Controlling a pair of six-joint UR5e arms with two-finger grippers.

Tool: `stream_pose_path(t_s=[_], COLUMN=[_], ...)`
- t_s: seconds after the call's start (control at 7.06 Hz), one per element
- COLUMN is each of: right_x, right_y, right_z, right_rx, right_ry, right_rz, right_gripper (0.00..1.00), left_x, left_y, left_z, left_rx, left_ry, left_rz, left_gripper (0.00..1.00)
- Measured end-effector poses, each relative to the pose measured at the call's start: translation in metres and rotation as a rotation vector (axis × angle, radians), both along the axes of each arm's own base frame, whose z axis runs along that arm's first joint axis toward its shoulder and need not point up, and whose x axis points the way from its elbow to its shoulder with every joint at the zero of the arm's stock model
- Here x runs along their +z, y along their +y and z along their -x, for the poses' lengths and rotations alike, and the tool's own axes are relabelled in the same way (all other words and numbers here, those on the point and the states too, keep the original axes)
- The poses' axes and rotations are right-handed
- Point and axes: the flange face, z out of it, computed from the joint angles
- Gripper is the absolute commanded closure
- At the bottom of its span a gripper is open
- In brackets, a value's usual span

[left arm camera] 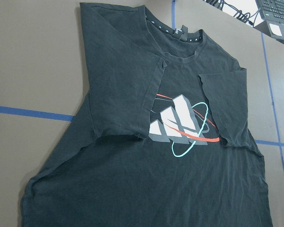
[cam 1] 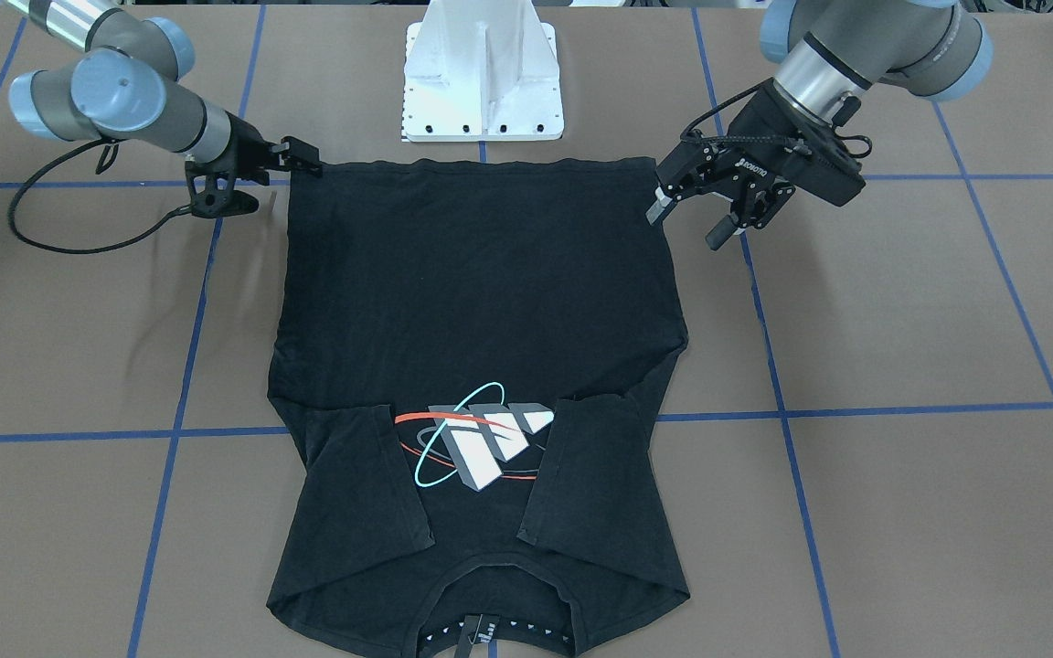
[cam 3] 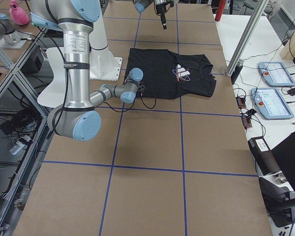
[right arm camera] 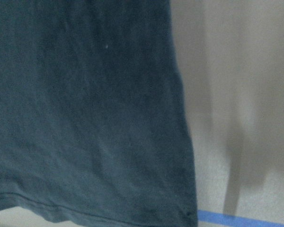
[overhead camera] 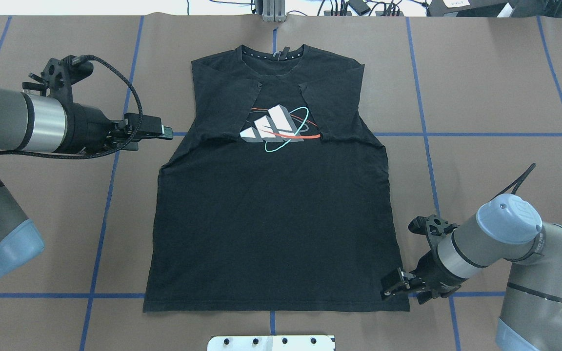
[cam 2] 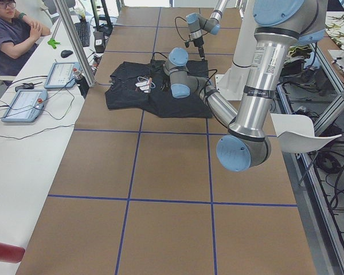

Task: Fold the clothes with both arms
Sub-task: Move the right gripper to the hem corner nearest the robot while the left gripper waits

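Black T-shirt [overhead camera: 271,219] lies flat on the brown table [overhead camera: 481,97], print up, both sleeves folded in over the chest, hem toward the robot. Left gripper [cam 1: 685,227] hangs beside the shirt, jaws spread, holding nothing. Right gripper [overhead camera: 389,287] sits low at a hem corner; I cannot tell how its jaws stand.

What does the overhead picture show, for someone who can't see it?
A black T-shirt lies flat on a table, print up, both sleeves folded inward. The right gripper is at the hem's right corner; the left gripper shows beside its left edge.
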Motion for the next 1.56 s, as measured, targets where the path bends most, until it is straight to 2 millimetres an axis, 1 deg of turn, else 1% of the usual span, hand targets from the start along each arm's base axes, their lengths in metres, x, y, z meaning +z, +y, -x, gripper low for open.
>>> stream_pose_path(t_s=[0.28, 0.57, 1.27, 1.42, 1.56], right_x=[0.0008, 0.0003, 0.0080, 0.0091, 0.0100], right_y=[0.0120, 0.0149, 0.0109, 0.0098, 0.0094], right_z=[0.0009, -0.0007, 0.0008, 0.0007, 0.0009], right_rx=[-0.015, -0.020, -0.015, -0.013, -0.012], right_ry=[0.006, 0.010, 0.031, 0.033, 0.035], right_rz=[0.008, 0.017, 0.028, 0.029, 0.030], right_gripper=[0.06, 0.21, 0.21, 0.25, 0.38], left_x=[-0.0002, 0.0000, 0.0012, 0.0009, 0.0006], left_y=[0.0000, 0.0004, 0.0002, 0.0002, 0.0001], left_z=[0.0001, -0.0004, -0.0019, -0.0019, -0.0019], left_rx=[0.000, 0.001, 0.001, 0.001, 0.001], left_ry=[0.000, 0.000, -0.002, -0.002, -0.001], left_rz=[-0.002, -0.001, 0.002, 0.001, -0.001], left_gripper=[0.01, 0.01, 0.01, 0.01, 0.01])
